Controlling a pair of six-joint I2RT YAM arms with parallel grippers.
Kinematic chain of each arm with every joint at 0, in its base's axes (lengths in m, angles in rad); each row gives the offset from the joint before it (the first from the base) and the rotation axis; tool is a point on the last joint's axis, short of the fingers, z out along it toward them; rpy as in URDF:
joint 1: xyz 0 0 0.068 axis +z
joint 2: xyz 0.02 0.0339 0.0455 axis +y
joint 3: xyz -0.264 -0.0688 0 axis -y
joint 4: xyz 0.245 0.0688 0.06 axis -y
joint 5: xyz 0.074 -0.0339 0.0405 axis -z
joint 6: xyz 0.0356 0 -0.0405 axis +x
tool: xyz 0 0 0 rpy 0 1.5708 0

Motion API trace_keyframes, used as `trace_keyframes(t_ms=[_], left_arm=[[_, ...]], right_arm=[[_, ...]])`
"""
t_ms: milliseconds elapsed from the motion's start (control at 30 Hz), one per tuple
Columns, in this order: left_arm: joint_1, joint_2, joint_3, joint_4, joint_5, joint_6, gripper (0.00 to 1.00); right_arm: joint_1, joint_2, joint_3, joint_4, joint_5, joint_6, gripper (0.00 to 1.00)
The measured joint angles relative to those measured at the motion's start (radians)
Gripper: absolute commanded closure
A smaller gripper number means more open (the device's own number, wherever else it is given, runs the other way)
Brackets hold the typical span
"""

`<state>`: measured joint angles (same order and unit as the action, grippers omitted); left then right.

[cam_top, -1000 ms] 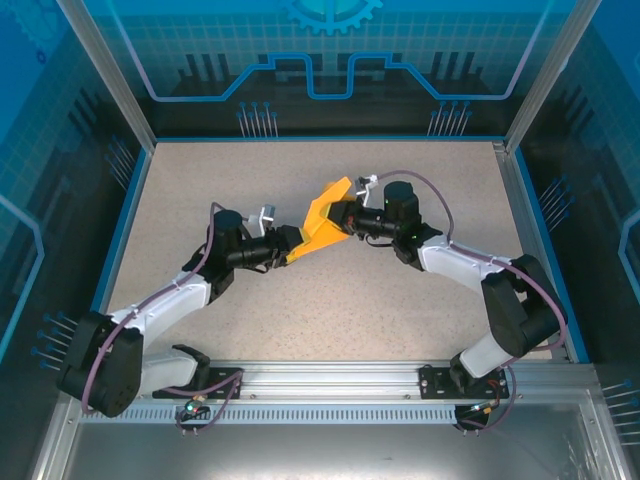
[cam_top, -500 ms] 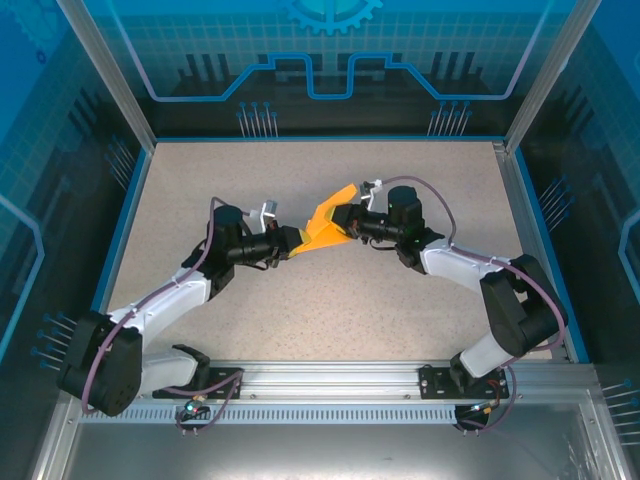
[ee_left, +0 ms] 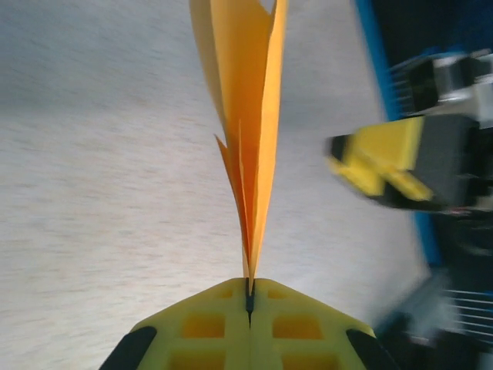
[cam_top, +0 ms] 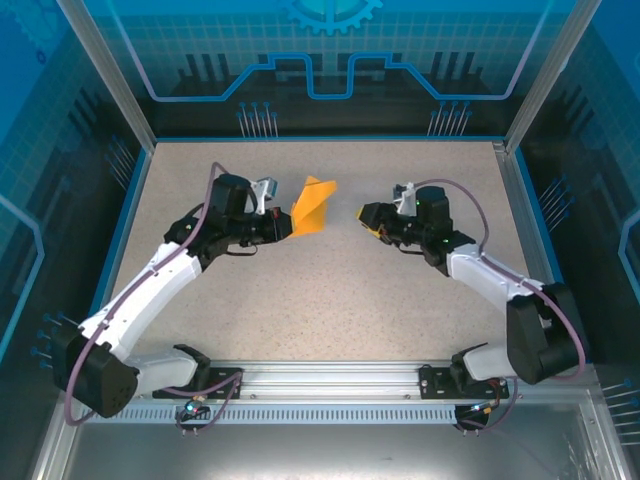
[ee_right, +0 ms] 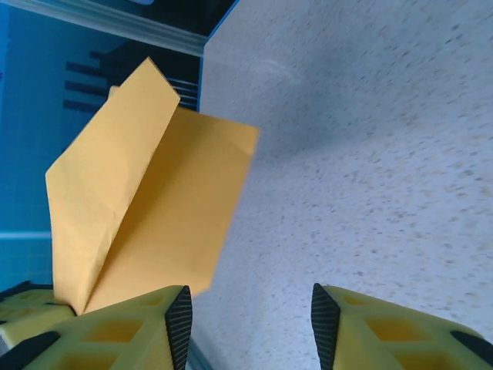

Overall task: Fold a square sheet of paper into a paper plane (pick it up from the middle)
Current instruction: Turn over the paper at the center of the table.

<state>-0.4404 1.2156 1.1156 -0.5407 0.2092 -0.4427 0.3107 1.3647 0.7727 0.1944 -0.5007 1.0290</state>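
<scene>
Close up, left pincer [ee_left: 248, 299] pinches paper plane [ee_left: 246, 116] edge

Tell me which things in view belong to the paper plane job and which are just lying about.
Part of the job:
folded orange paper, pinched in the shut left hand
right hand, open and apart from the paper

Just surroundings:
speckled table
front metal rail
blue back panel
</scene>
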Motion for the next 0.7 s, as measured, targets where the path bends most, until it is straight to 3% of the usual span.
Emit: trace_keyframes(t_ms=[133,367,533,700], left_arm=[[-0.146,0.055,0.111,-0.185,-0.334,0.146,0.97],[-0.409,0.264,0.152,-0.320,-0.848,0.307,0.98],[-0.559,0.437,0.133,-0.306,-1.046,0.401,0.98],[-0.652,0.559,0.100,-0.248,-1.129,0.472,0.96]], right_arm=[[-0.034,-0.049,-0.006,-0.094,0.019,-0.071,0.49],[-0.084,-0.098,-0.016,-0.202,0.021,-0.143,0.47],[-0.119,-0.099,-0.021,-0.214,-0.019,-0.163,0.46],[-0.132,-0.099,-0.021,-0.223,-0.060,-0.182,0.47]])
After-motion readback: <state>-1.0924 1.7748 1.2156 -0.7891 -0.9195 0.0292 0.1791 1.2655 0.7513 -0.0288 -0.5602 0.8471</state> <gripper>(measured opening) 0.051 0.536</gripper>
